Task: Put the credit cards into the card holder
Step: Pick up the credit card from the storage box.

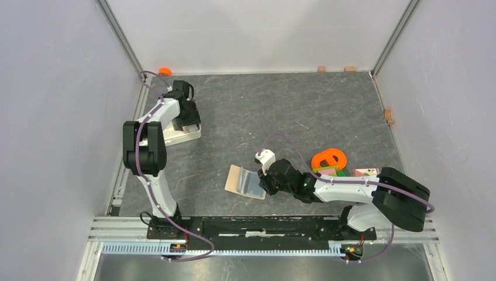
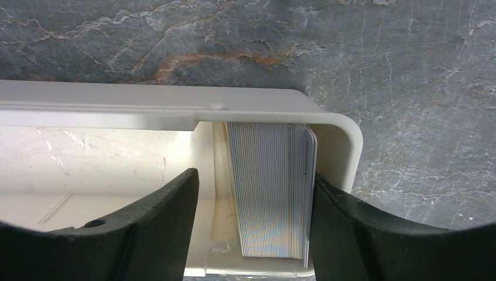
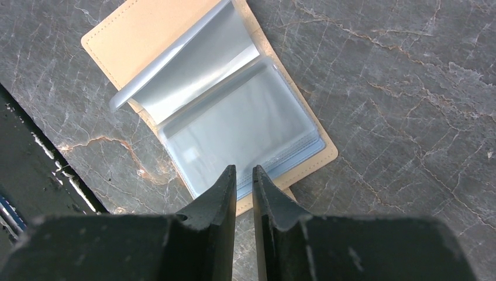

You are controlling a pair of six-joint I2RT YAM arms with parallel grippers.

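Straddling the credit cards (image 2: 269, 193) stacked in a white tray (image 2: 345, 146) at the table's far-left edge, the left gripper (image 2: 255, 175) gapes. The right gripper (image 3: 244, 170), nearly together, meets the open card holder (image 3: 146, 35) mid-table; whether it grips is unclear.

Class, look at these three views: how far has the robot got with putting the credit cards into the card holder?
So far: the card holder lies open, its visible pockets empty. In hand: the left gripper, jaws open, straddles the credit cards standing on edge in the white tray; the right gripper sits nearly closed at the holder's edge. Left: lifting and pocketing every card.
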